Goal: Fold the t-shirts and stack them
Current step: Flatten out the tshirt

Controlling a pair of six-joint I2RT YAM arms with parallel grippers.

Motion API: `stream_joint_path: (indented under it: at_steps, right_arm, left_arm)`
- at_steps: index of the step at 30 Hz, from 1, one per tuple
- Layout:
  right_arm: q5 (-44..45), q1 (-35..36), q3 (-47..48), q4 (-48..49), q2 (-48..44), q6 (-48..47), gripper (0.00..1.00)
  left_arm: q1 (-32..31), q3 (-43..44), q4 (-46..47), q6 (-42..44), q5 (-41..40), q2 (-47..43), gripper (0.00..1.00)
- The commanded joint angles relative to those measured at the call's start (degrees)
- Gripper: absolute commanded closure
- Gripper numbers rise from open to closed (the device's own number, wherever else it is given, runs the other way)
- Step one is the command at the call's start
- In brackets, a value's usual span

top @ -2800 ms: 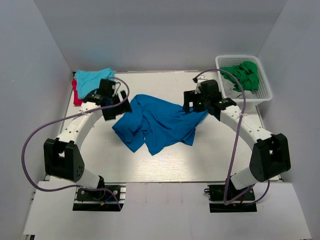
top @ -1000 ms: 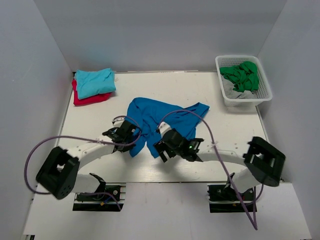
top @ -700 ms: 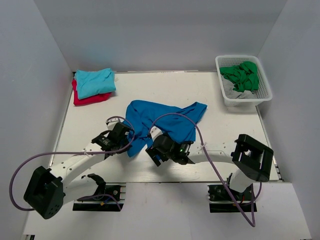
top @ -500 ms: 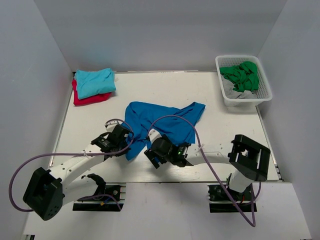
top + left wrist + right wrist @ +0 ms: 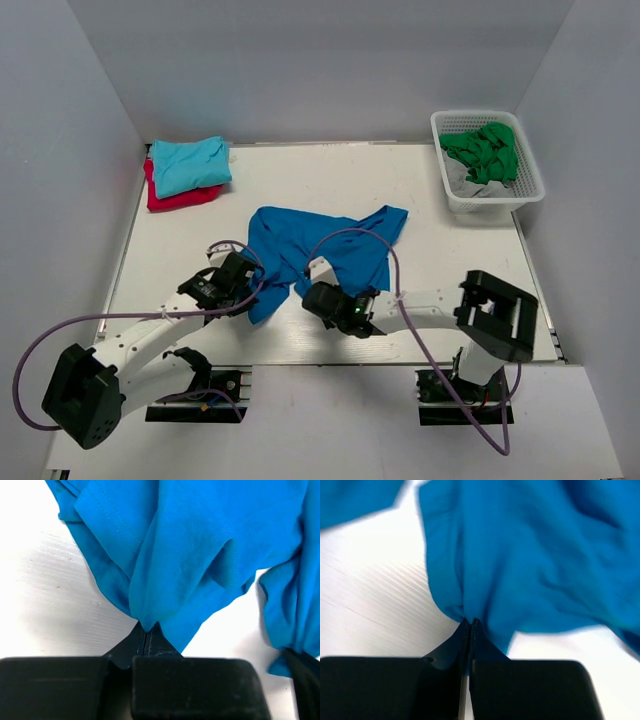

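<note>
From above, shows the royal-blue t-shirt (image 5: 290, 235) rumpled at front-centre of the white tabletop (image 5: 450, 260), with left jaws and right jaws both low at its near edge, near each other. Back left, shows a folded turquoise t-shirt (image 5: 190, 163) stacked on a red t-shirt (image 5: 170, 198); back right, a white basket (image 5: 495, 203) holding green cloth (image 5: 485, 148). At the left wrist, shows jaws clamped on a bunched point of blue fabric. At the right wrist, likewise pinched closed on a blue fold, tabletop beneath.
</note>
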Motion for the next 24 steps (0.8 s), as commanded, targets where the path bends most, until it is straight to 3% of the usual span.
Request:
stream_joint_path:
  at_steps: [1,7,8,14,18,24]
  right_arm:
    - [6.3,-0.1,-2.7,-5.2,-8.8,5.1,1.00]
    - [16.2,-0.8,-2.6,-8.1,-25.1,-0.3,1.00]
    - [17.5,-1.0,-2.4,-8.3,-31.9,-0.9,1.00]
    - [24.7,-2.0,-1.0,-2.7,-52.0,-14.8,1.00]
    - [29.4,-1.9,7.1,-7.4,-55.2,-18.7,1.00]
    - [32.4,-2.0,20.8,-6.5,-52.0,-32.2,1.00]
  left_arm:
    - [-0.3,1.4,-1.8,0.2,-0.9,-2.4,1.00]
    - [-0.3,8.5,-3.6,3.0,1.9,-9.8,1.00]
    - [-0.3,10.8,-3.6,4.2,2.7,-11.2,1.00]
    - [-0.3,24.6,-5.9,6.9,-0.3,-16.7,1.00]
    - [-0.3,32.8,-5.2,10.1,-0.3,-16.7,1.00]
    - [0.4,43.0,-5.9,13.3,-0.8,-15.5,1.00]
